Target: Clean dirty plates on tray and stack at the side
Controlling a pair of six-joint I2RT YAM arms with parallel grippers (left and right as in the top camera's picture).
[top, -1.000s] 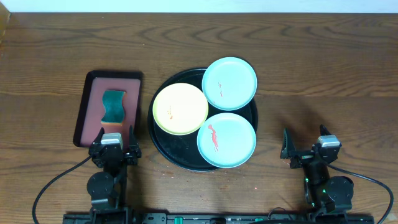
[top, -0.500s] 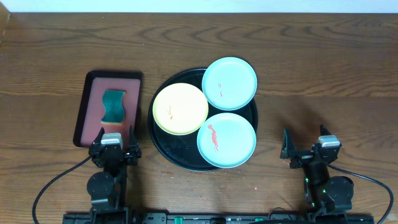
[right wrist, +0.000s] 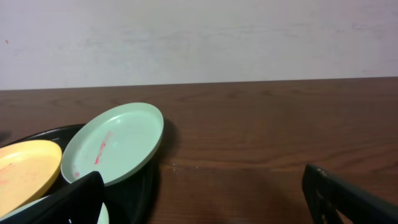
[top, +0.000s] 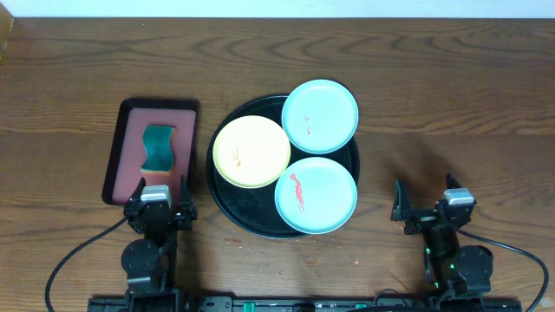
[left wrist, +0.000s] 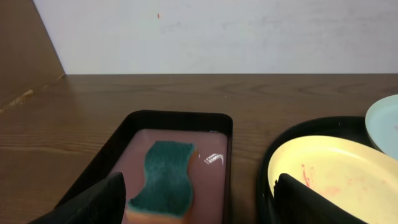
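While the left gripper [top: 162, 185] and right gripper [top: 423, 187] sit with jaws spread wide and empty by the table's [top: 451, 87] front edge, three plates crowd the glossy black tray [top: 245, 213] mid-table. The pale yellow plate [top: 251, 152] lies at its left. One mint-blue plate [top: 320, 116] overhangs its far-right rim, and another mint-blue plate [top: 316, 195] lies near-right. Each shows thin red-orange smears.

Bright, even light; soft shadows; sharp focus overhead.
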